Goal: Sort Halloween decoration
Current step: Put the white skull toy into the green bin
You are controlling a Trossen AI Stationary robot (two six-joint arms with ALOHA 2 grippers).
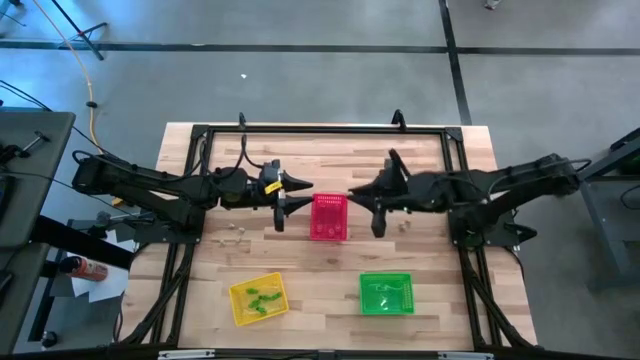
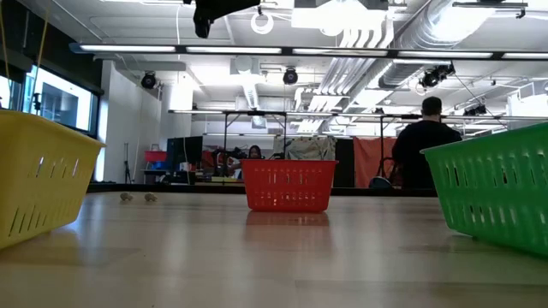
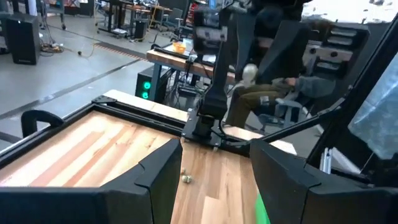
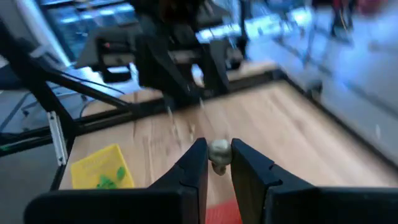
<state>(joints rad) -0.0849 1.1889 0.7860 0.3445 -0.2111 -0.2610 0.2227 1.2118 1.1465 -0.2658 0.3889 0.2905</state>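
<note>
My right gripper (image 1: 352,193) is shut on a pale whitish trinket (image 4: 218,151), raised above the table just right of the pink-red basket (image 1: 329,217). The trinket also shows in the left wrist view (image 3: 249,73). My left gripper (image 1: 300,197) is open and empty, raised just left of that basket, facing the right one. More pale trinkets lie on the table left of the basket (image 1: 237,232) and right of it (image 1: 405,225). The yellow basket (image 1: 258,298) holds green trinkets (image 4: 112,180). My right gripper pinches the pale trinket (image 4: 218,151) between its two fingers, at their free ends. The fingers reach about level from the table's right side. The trinket is lifted clear of the table and sticks out a little above the fingertips (image 4: 199,155).
The green basket (image 1: 386,293) stands near the front edge at the right, the yellow one at the front left. A black frame (image 1: 320,128) runs along the table's far and side edges. Bare wood lies between the baskets. A person (image 2: 425,145) sits in the room behind.
</note>
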